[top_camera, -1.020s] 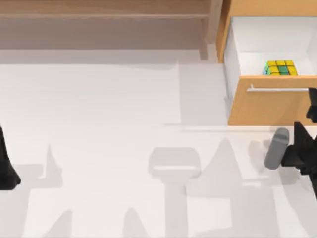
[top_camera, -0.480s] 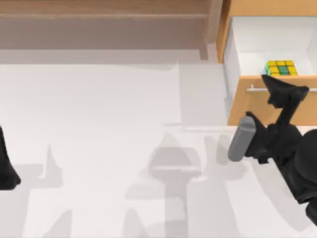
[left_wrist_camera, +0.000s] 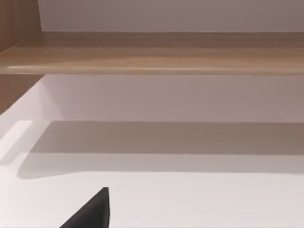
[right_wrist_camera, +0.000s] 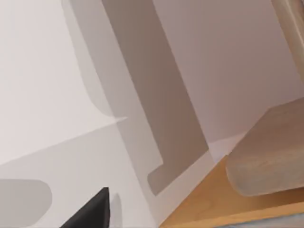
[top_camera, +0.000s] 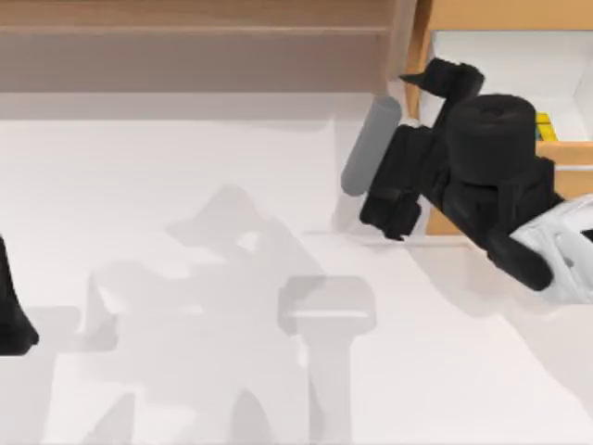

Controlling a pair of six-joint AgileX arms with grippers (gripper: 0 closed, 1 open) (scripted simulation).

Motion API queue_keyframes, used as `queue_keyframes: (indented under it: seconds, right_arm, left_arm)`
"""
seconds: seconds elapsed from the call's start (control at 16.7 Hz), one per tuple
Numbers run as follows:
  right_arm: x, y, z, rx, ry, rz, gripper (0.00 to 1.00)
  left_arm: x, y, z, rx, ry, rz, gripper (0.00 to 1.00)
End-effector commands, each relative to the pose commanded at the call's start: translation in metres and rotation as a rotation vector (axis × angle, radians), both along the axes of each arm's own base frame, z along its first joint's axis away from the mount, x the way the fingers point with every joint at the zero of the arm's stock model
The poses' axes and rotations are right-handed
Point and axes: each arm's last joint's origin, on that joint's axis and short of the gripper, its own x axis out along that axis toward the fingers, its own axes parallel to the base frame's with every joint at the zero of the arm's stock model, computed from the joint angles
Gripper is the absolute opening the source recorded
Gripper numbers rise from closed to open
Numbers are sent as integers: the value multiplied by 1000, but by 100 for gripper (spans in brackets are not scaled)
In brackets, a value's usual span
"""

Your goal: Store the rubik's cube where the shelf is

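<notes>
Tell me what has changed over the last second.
The right arm swung in from the table's right edge, up over the open drawer, its pincer now above the drawer's left part, largely covering the rubik's cube. Nothing was grasped. Cube, shelf and parked left arm stayed put.

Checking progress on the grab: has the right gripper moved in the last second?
Yes. The right gripper has moved from the table's right edge, below the drawer's silver handle, up over the open drawer.
</notes>
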Motion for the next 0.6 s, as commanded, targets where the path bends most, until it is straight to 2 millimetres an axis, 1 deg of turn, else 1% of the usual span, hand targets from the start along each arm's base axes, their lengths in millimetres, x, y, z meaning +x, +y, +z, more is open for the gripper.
queue_keyframes:
  seconds: [0.12, 0.24, 0.42, 0.6]
  right_arm:
    - [27, 2, 18, 61, 141, -64, 100]
    - [52, -3, 37, 121, 287, -154, 100]
    - [86, -21, 65, 213, 499, -328, 100]
    - [112, -47, 89, 302, 691, -528, 100]
  left_arm:
    - [0, 0, 0, 0, 0, 0, 100]
    - [0, 0, 0, 0, 0, 0, 100]
    - [0, 0, 0, 0, 0, 0, 100]
    - [0, 0, 0, 0, 0, 0, 100]
